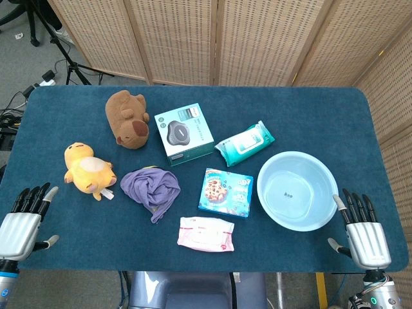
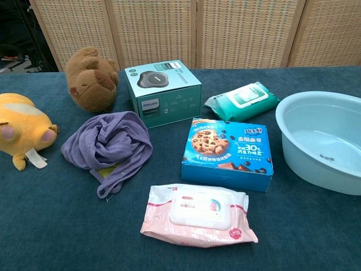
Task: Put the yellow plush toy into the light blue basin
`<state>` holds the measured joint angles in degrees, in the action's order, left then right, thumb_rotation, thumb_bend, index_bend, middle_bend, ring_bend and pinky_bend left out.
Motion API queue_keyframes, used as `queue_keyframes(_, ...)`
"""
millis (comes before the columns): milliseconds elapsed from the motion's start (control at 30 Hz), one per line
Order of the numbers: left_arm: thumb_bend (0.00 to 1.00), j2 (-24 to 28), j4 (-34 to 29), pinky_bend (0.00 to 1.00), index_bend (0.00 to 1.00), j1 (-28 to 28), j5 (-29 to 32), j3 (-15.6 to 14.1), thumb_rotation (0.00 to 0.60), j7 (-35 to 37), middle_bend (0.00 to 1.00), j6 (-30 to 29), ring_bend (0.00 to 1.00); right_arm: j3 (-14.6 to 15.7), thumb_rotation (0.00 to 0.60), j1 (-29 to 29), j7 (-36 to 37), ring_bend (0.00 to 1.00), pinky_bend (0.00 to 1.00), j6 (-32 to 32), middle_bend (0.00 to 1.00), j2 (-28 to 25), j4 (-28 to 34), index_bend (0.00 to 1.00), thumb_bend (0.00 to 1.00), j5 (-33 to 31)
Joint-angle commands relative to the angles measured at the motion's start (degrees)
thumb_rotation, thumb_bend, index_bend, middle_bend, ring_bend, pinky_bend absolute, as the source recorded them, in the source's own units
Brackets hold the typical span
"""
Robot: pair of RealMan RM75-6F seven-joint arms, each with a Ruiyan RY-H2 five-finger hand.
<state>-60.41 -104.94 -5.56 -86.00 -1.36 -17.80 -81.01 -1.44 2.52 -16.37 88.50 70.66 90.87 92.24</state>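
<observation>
**Yellow toy on the left, basin on the right, both hands empty**

Yellow and soft, the plush toy lies on its side near the left edge of the blue-covered bench, with a small white tag at its near end; in the chest view it shows pinkish paw pads and a rounded orange-yellow body. The light blue basin sits upright at the right side, well apart from the toy, with a small dark mark on its inner floor that is too small to read.

The left hand hovers above the near left corner, back upward, its fingers straight, slightly spread and pointing toward the far side, holding nothing. The right hand mirrors it at the near right corner, just beside the basin rim, fingers extended and apart, also empty. Neither hand shows in the chest view.

Between toy and basin lie a crumpled purple cloth, a blue cookie box printed with "30%" among other characters, and a pink wipes pack nearest the robot. Farther back stand a teal box marked "PHILIPS", a brown plush animal to its left, and a green wipes pack to its right, whose label seems printed but cannot be made out.
</observation>
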Motion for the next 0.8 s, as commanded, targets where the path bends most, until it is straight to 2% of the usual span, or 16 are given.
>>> queue_keyframes(33, 0.00, 0.0, -0.1, 0.00, 0.00, 0.0, 0.0, -0.1, 0.600, -0.1, 0.00, 0.1, 0.00, 0.0, 0.600, 0.0, 0.0, 0.00, 0.00, 0.1, 0.00, 0.0, 0.0, 0.00, 0.00, 0.0)
queue_keyframes(800, 0.00, 0.1, 0.1, 0.00, 0.00, -0.4, 0.8, 0.0, 0.600, -0.4, 0.00, 1.1, 0.00, 0.1, 0.600, 0.1, -0.7, 0.00, 0.00, -0.6, 0.00, -0.2, 0.4, 0.00, 0.00, -0.4)
